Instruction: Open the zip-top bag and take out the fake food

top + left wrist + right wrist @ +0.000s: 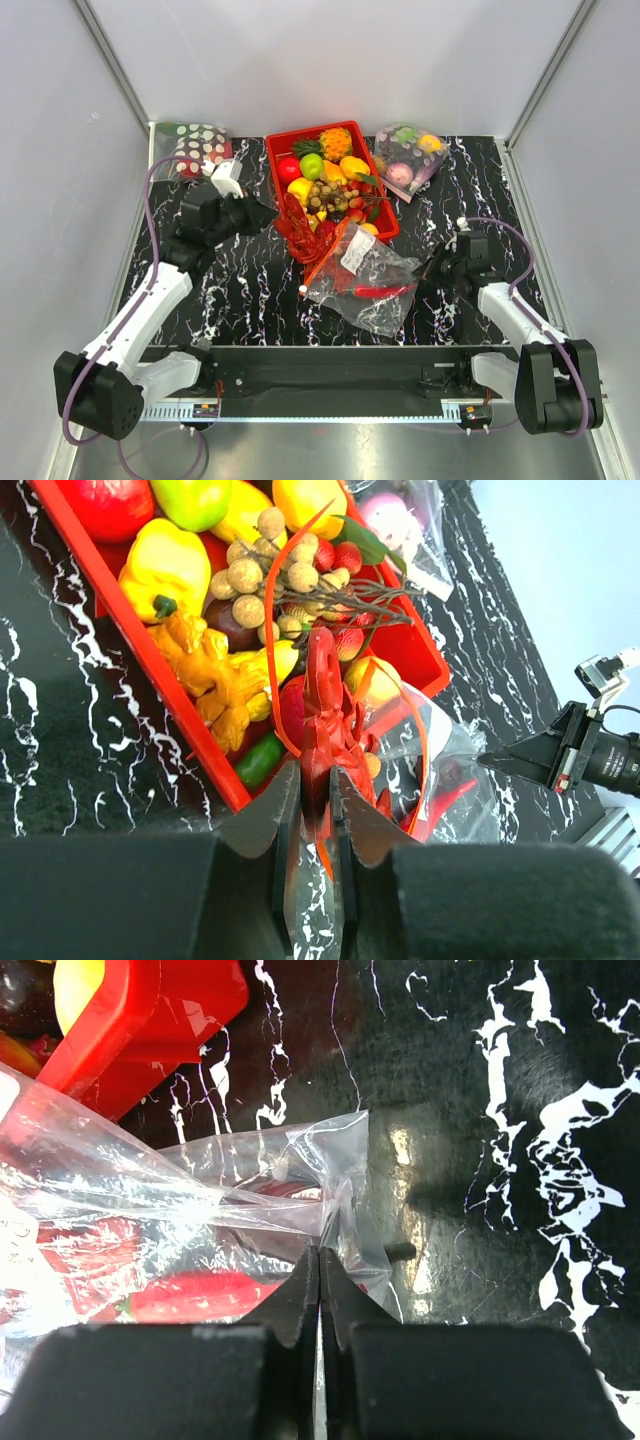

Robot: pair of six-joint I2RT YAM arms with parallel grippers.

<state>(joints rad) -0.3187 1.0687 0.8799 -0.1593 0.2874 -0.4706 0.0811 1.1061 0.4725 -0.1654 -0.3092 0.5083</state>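
The clear zip-top bag (365,275) lies in front of the red basket, its orange-red zip strip toward the basket. A long red chili (382,292) lies inside it, also in the right wrist view (190,1295). My left gripper (268,216) is shut on the spiky red lobster (322,695), which it holds over the basket's near left corner, outside the bag (465,780). My right gripper (432,268) is shut on a fold of the bag's plastic (335,1210) at its right edge. I can make out the dark brown ball in the basket.
The red basket (273,170), full of yellow, green and orange fruits, stands at the back centre. A white-dotted red bag (195,145) lies at the back left. A clear bag of pastel fruits (408,158) lies at the back right. White walls close in the table.
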